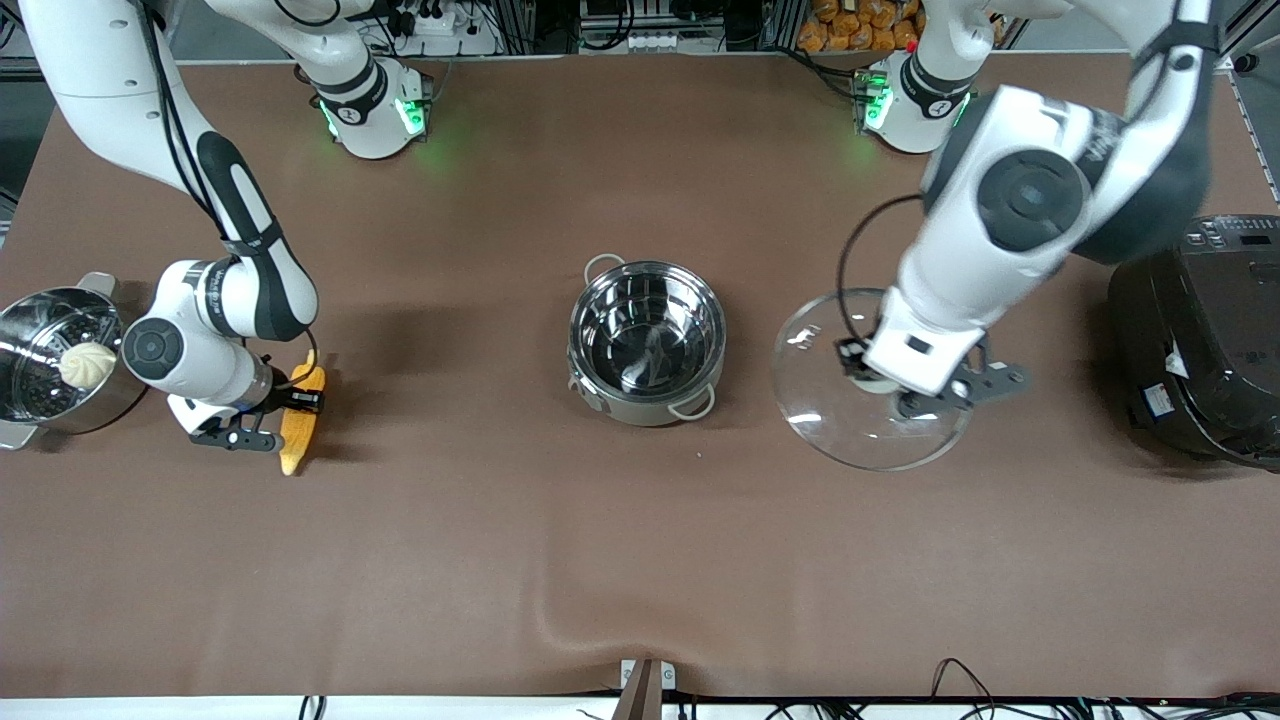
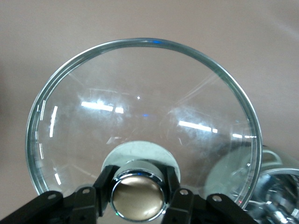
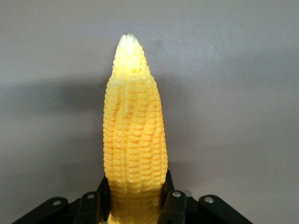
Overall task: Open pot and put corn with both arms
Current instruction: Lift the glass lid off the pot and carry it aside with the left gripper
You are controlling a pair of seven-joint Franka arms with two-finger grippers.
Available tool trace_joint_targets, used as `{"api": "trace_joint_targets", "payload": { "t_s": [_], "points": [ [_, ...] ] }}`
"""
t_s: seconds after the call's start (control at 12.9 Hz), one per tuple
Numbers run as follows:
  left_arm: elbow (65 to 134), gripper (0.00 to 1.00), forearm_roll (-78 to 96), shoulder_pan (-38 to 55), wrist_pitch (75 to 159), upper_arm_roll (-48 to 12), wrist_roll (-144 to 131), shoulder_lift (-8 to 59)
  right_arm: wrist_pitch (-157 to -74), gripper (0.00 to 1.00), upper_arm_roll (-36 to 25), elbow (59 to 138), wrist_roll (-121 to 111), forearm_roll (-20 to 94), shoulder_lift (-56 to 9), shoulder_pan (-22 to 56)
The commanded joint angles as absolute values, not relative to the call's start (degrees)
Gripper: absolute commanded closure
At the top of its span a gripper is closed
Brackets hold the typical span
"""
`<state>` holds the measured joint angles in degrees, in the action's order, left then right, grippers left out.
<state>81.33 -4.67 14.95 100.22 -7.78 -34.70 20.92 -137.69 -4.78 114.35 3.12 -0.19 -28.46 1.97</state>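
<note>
The steel pot stands open and empty in the middle of the table; its rim also shows in the left wrist view. My left gripper is shut on the tan knob of the glass lid. It holds the lid tilted, high over the table beside the pot, toward the left arm's end. The lid fills the left wrist view. My right gripper is closing on the yellow corn at its thick end, low at the table toward the right arm's end. The corn's pale tip points away in the right wrist view.
A steel steamer pot with a white bun stands at the right arm's end, close to the right gripper. A big black rice cooker stands at the left arm's end, beside the held lid.
</note>
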Motion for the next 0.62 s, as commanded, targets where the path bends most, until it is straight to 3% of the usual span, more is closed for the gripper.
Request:
{"api": "trace_joint_targets", "payload": {
  "t_s": [0.0,0.23,0.54],
  "points": [
    [89.01,1.0,-3.69,10.39,105.88,-8.79,-27.89,17.23,-130.72,1.0,-3.25,109.97,5.09,-0.26,-26.46,2.11],
    [99.55,1.0,-3.69,5.47,114.93,-8.79,-18.67,15.3,-120.46,1.0,1.3,102.86,10.62,-0.35,-24.44,2.98],
    [106.6,1.0,-3.69,2.29,120.92,-8.7,-13.36,17.13,-103.13,1.0,4.57,89.85,25.19,-0.26,-24.35,9.12]
  ]
}}
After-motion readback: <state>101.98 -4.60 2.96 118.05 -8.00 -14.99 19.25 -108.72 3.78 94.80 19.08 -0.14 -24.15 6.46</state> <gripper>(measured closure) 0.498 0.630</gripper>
